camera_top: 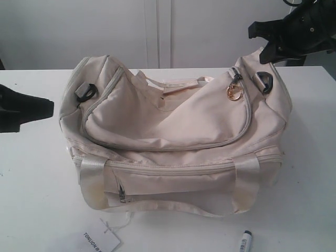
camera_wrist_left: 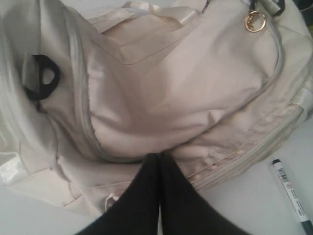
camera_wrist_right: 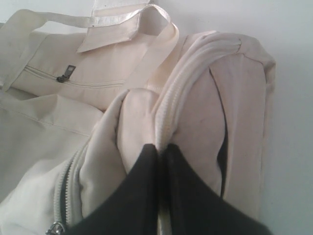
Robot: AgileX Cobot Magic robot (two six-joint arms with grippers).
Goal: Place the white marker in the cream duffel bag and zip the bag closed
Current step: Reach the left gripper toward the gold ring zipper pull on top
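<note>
The cream duffel bag (camera_top: pixel 173 131) sits mid-table, and its curved top zipper looks closed along the stretch I can see. The gold round pull (camera_top: pixel 234 92) hangs near the bag's right end. The white marker (camera_top: pixel 244 242) lies on the table in front of the bag, toward the right, and it also shows in the left wrist view as the marker (camera_wrist_left: pixel 290 194). My left gripper (camera_top: pixel 51 107) hovers shut and empty off the bag's left side, and in its wrist view the gripper (camera_wrist_left: pixel 159 155) is over the bag (camera_wrist_left: pixel 181 93). My right gripper (camera_top: pixel 264 52) is shut on a seam ridge at the bag's right end (camera_wrist_right: pixel 195 88).
A white paper tag (camera_top: pixel 101 242) with black print lies on its string by the front edge, left of the marker. Black strap rings (camera_top: pixel 85 92) sit at the bag's two ends. The front pocket zip pull (camera_top: pixel 122 197) hangs low on the left. A white wall stands behind the table.
</note>
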